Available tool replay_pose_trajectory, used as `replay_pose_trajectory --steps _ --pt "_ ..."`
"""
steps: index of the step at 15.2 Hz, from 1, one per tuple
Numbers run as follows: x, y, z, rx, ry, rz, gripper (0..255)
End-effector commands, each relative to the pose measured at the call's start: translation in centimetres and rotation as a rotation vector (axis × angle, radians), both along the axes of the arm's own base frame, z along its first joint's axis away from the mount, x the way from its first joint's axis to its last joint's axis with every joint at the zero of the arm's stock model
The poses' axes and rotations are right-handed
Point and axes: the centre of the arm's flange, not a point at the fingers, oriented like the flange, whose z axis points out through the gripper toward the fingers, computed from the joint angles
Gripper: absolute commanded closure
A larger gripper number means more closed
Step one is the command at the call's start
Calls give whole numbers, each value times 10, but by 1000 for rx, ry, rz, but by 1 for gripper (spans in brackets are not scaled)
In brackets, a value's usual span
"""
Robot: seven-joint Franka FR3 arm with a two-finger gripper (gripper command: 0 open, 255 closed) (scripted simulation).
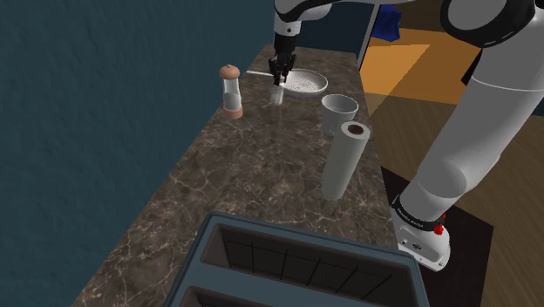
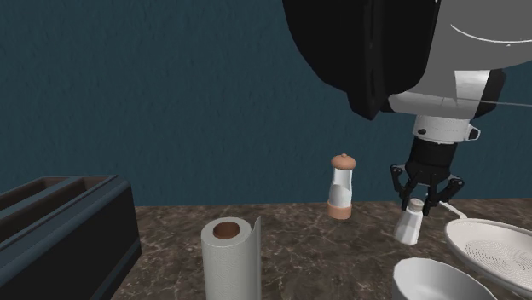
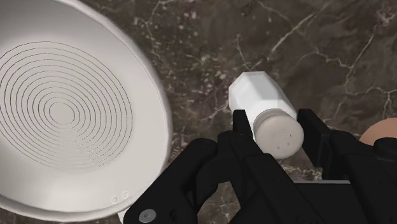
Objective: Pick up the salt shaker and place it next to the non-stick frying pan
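Gripper: the black gripper [image 3: 277, 130] is clasping the salt shaker [image 3: 266, 114] just below its perforated cap, one finger pressing on each side. It is clenched on the shaker, not loose around it.
Salt shaker: the white shaker is hanging tilted under the fingers, cap end up, over the dark marbled counter [image 1: 218, 174] and just beside the rim of the frying pan [image 3: 63, 108]. Whether its base is touching the stone cannot be told.
Frying pan: drawn white with fine concentric rings inside, it is lying flat on the counter.
Why held so: gripping near the cap is leaving the base free, which should be making an upright set-down possible. The tilt suggests the base will be meeting the counter on an edge, so the shaker may be rocking or tipping at release.
Stage: the shaker is already hanging by the pan, so judging from this the carrying is nearly done — lowering and letting go are remaining.
Neighbours: a brown-capped pepper mill [image 1: 231, 91] is standing apart from the pan, while a white cup [image 1: 338, 118] and a paper towel roll [image 1: 343, 161] are standing nearer the stand, clear of the drop spot.
Writing: nothing readable is showing on the shaker or the pan — no brand, no label.
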Motion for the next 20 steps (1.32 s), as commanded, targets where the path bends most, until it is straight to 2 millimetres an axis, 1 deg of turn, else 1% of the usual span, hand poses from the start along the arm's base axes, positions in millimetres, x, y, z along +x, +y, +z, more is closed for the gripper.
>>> replay_pose_trajectory --steps 1,8,9,14,17,18,20 --pt "0 0 -6 0 -1 0 255" --pt "0 0 -6 0 -1 0 255" --pt "0 0 -6 0 -1 0 0" --pt "0 0 -6 0 -1 0 0" --pt "0 -3 34 0 -1 0 0" --pt "0 -4 44 0 -1 0 0" --pt "0 -4 44 0 -1 0 0"
